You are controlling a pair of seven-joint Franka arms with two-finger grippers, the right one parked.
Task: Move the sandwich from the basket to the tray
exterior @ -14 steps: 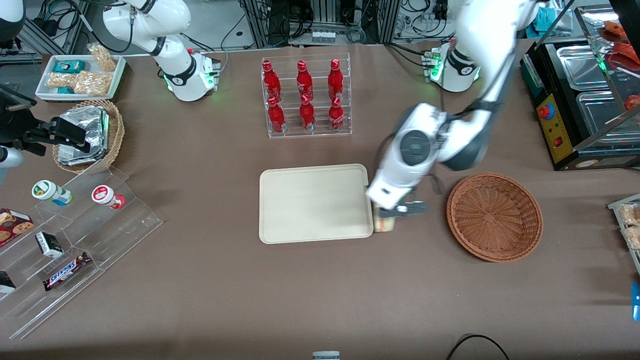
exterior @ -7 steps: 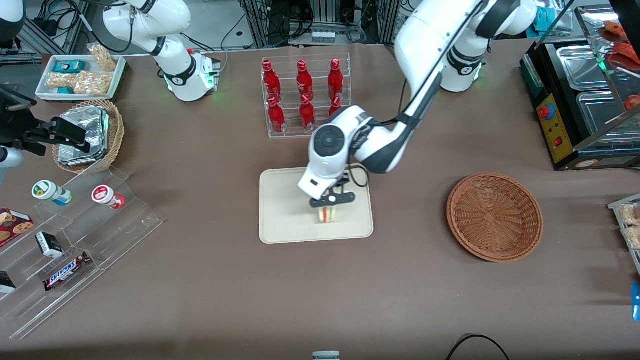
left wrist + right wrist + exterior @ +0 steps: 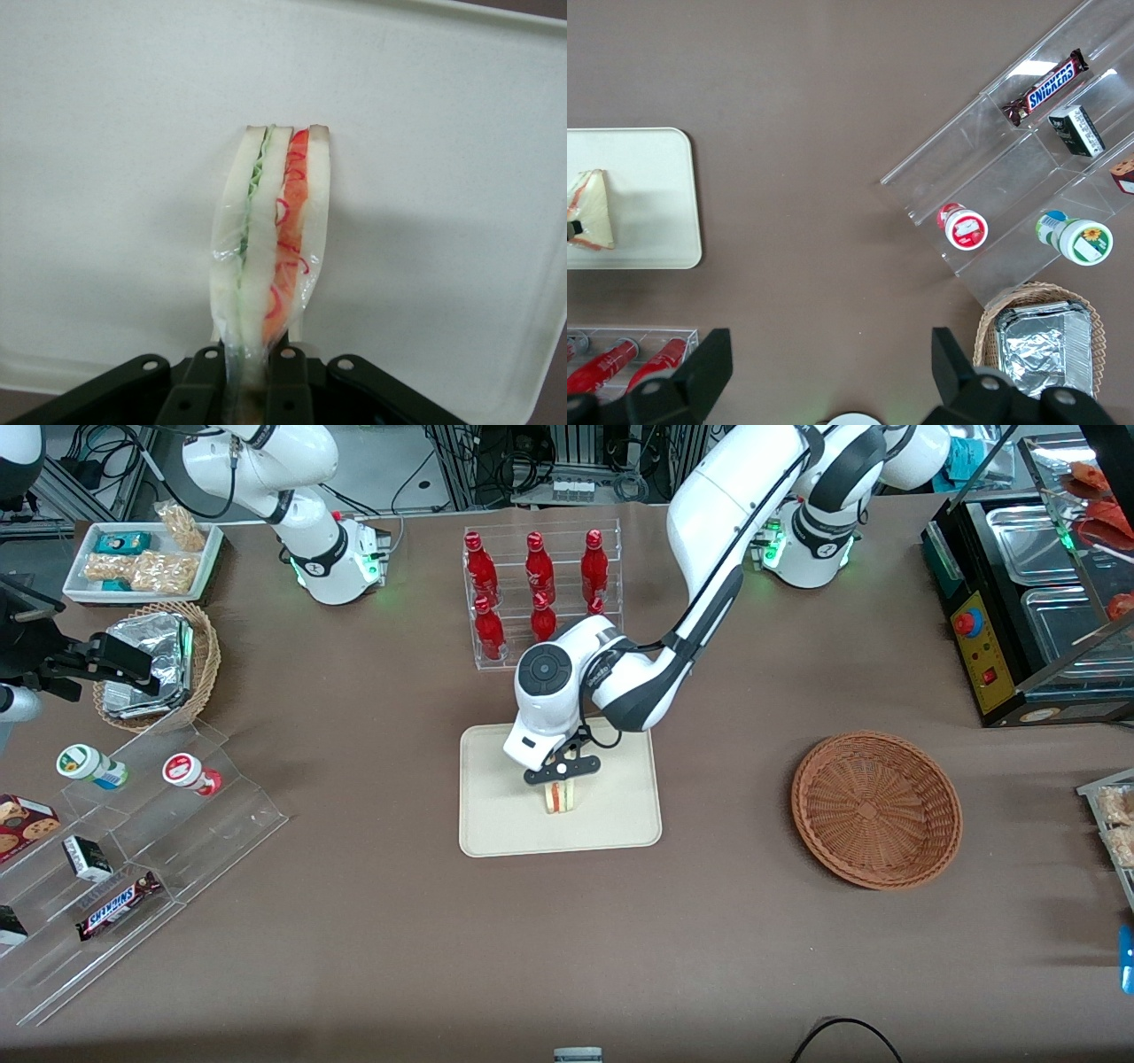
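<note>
We see the brown table [image 3: 372, 921] carrying the tray [image 3: 496, 824] near its middle, with the basket [image 3: 875, 810] well apart from it, toward the working arm's end. The hand [image 3: 562, 771] hangs over the tray — its fingers [image 3: 205, 376] pinched onto the sandwich [image 3: 559, 797]. The sandwich stands on edge over the tray's middle; we cannot tell whether it touches the tray.

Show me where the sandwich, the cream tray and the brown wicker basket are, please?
sandwich [image 3: 276, 239], left wrist view, on its striped cut edge, held by the gripper [image 3: 561, 778].
tray [image 3: 496, 815], front view, on its bare floor.
basket [image 3: 873, 808], front view, on its woven bottom.
</note>
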